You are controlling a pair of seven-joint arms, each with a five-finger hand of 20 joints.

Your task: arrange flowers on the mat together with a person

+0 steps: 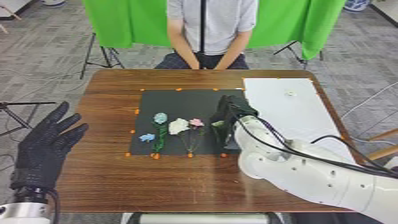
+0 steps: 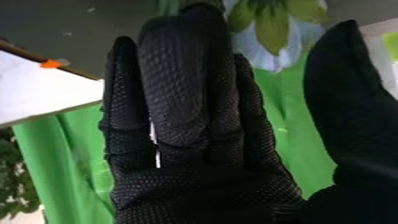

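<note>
In the head view my right hand (image 1: 233,112) is over the right part of the dark mat (image 1: 169,96). In the right wrist view my right hand (image 2: 191,110) is partly closed, fingers bent toward the thumb. A pale blue flower (image 2: 266,52) with green sepals shows between thumb and fingertips; I cannot tell whether they touch it. On the mat lie a light blue flower (image 1: 160,118), a smaller blue one (image 1: 147,137), a white one (image 1: 179,126) and a pink one (image 1: 195,122), with stems toward the near edge. My left hand (image 1: 40,152) is open left of the mat.
A white board (image 1: 280,112) lies right of the mat, with a small pale thing (image 1: 290,93) on it. Orange markers ring the mat on the wooden table (image 1: 107,175). Across the table a person sits with hands together at the far edge.
</note>
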